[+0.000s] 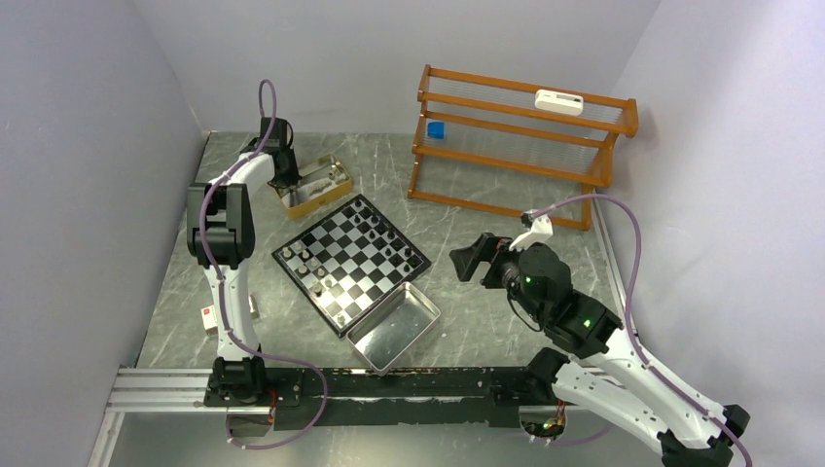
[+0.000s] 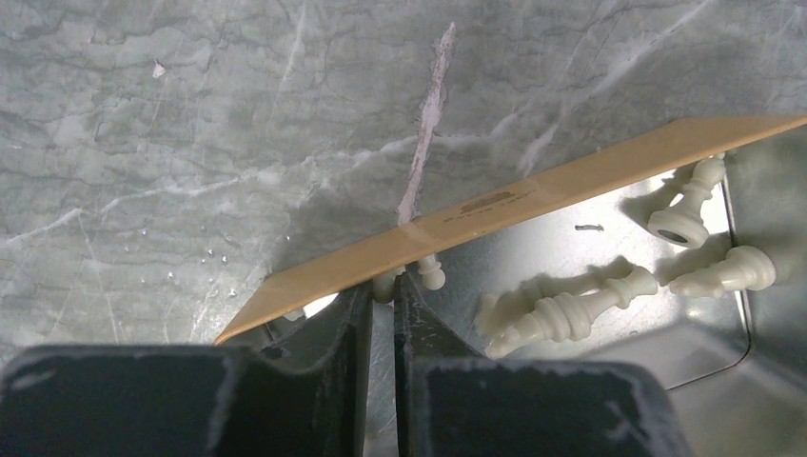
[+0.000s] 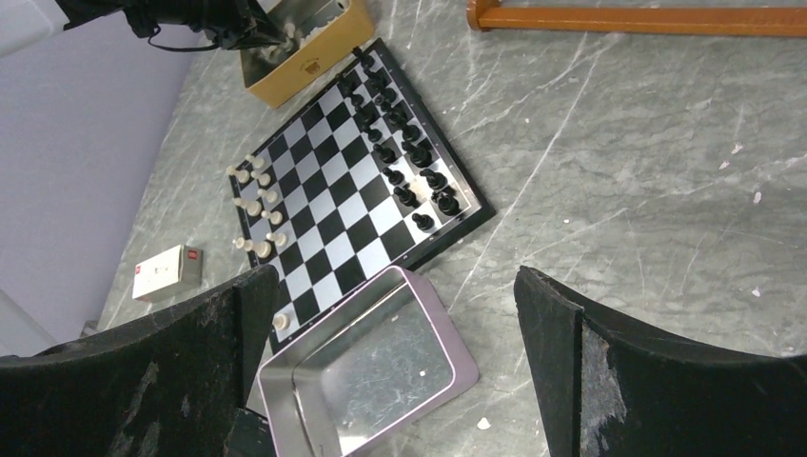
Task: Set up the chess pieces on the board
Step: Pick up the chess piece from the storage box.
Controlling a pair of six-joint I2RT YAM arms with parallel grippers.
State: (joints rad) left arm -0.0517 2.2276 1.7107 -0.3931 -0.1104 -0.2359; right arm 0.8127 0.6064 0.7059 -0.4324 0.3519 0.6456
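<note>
Scuffed left hand point(image 2: 383, 288); turned cream pieces point(image 2: 571, 309)

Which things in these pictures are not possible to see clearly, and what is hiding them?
- Left wrist view: the gold box wall covers most of the cream piece at the left claw; grip cannot be confirmed.
- Top view: the chess pieces on the board are too small to identify.
- Right wrist view: the fingers of the right claw cover part of the metal tray.

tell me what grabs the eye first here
The checkered board sits mid-table, black pieces lining its far-right edge, cream ones its near-left edge. Behind it, the left fingers pinch a cream piece inside the gold box, while the right fingers hang open beside the board.
</note>
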